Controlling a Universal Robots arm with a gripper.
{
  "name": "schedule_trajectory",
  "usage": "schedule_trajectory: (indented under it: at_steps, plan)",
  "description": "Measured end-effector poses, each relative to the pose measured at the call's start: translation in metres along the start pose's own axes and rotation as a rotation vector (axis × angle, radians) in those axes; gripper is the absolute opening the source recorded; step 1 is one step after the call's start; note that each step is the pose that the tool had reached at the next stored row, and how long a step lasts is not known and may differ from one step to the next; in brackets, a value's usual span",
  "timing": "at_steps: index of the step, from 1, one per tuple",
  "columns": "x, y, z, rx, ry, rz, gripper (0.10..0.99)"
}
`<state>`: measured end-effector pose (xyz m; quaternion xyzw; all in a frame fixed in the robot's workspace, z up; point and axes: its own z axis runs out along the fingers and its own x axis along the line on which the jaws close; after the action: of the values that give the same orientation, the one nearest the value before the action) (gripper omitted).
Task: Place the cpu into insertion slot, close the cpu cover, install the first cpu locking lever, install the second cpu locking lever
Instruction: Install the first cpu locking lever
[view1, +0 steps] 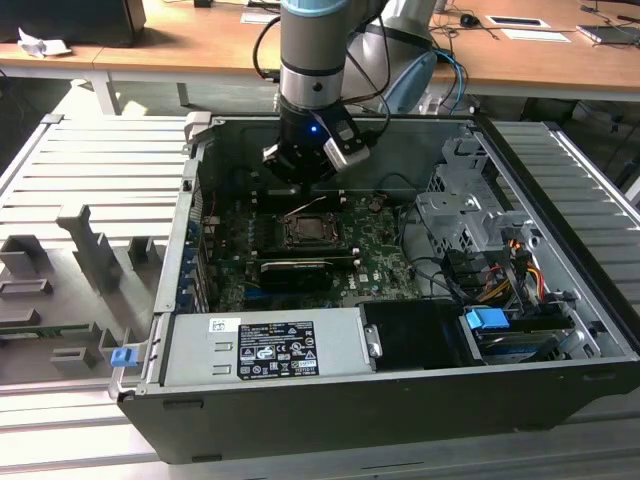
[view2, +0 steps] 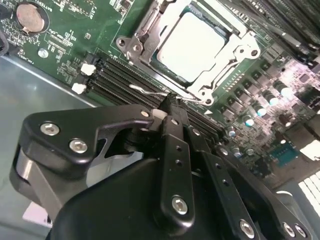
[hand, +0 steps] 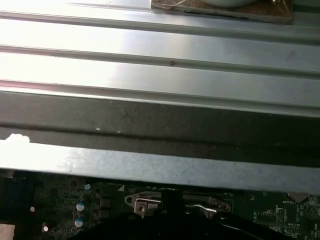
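cpu (view2: 192, 45): seated in insertion slot (view2: 150, 37), cpu cover (view2: 225, 67) down over it.
gripper (view2: 170, 100): fingers clenched together, tips just beside cover's edge, at a thin wire lever (view2: 147, 91).

The exterior view is looking down into the open grey metal computer case (view1: 300, 410) from above. The second wrist view is sitting close over the green circuit board (view2: 75, 30), showing its square metal-rimmed socket (view2: 200, 45).

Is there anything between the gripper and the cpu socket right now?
Nothing visible stands between them. In the second wrist view the gripper sits at the edge of the insertion slot, beside a thin wire lever. The cpu already lies in the slot, with the cpu cover framing it.
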<state>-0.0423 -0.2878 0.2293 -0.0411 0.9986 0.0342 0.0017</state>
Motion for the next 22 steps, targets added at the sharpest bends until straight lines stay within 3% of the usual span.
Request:
schedule_trajectory:
  at_steps: [6,16,22]
  plan:
    - [-0.0065,0.0039,0.007,-0.002,-0.0002,0.0,0.106]
    - [-0.0212,0.0024,0.0141,-0.002,-0.0001,0.0,0.106]
    - [-0.0239,0.0018,0.0209,-0.002,-0.0001,0.0,0.106]
